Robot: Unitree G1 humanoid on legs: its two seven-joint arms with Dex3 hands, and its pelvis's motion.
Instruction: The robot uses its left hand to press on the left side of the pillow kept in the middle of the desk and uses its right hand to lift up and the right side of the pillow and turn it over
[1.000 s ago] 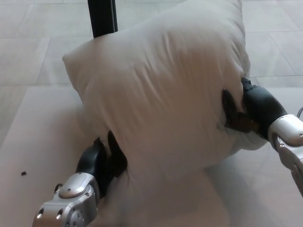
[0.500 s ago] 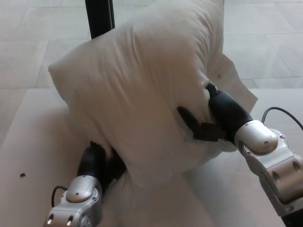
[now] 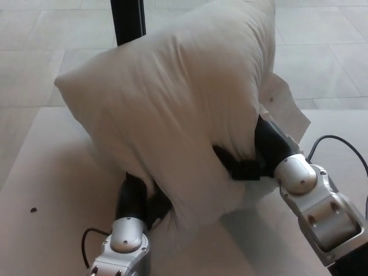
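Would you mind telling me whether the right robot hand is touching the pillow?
Touching: the head view shows the right robot hand with fingers pressed into the pillow.

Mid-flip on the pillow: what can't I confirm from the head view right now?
- Left hand: fingers buried under the pillow, so grip can't be told.
- Right hand: fingertips sunk into the fabric; grip firmness unclear.
- Pillow top: cut off by the upper edge.
- Desk beneath the pillow: hidden.
- Dark speck: too small to identify.
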